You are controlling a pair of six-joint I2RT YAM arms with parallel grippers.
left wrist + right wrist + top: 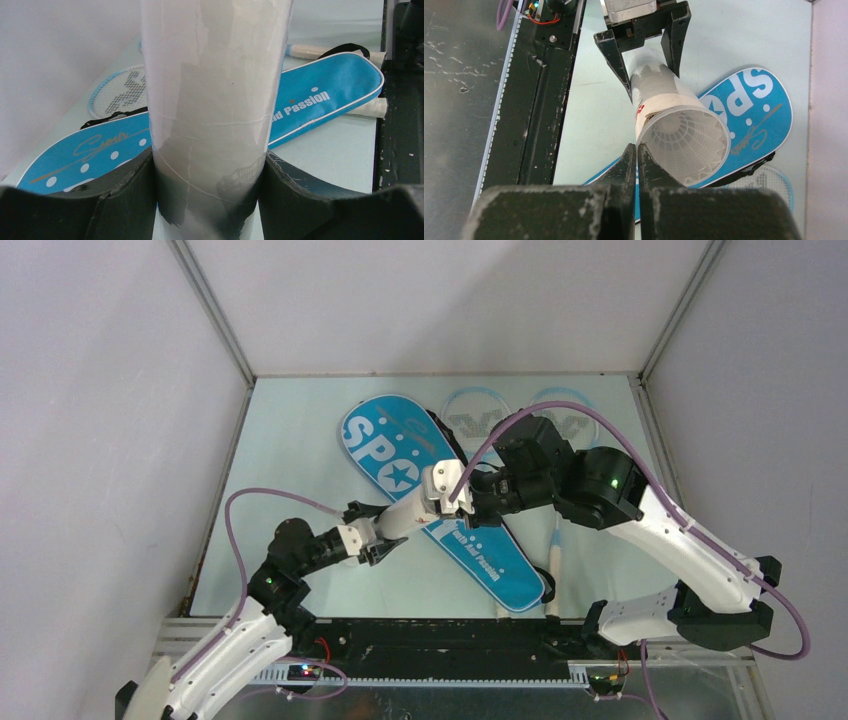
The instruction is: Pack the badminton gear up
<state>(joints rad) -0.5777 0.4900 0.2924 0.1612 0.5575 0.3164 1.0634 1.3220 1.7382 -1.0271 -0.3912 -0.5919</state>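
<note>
My left gripper point(207, 170) grips the long white tube point(215, 100) and holds it above the table, slanting over the blue SPORT bag point(400, 455). The tube's open mouth point(686, 142) faces the right wrist camera. A white shuttlecock point(681, 132) sits inside it. My right gripper point(637, 146) is shut on the thin edge of the shuttlecock's skirt, its tips right at the left edge of the tube's rim. From above, the right gripper point(468, 504) meets the tube point(420, 505) at its far end. Two light-blue rackets point(480, 422) lie behind the bag, partly under it.
The rackets' white handles point(556, 565) stick out beside the bag's narrow end near the front right. The bag's black strap point(350, 48) lies by that end. A black rail point(450, 635) runs along the table's front edge. White walls enclose the table.
</note>
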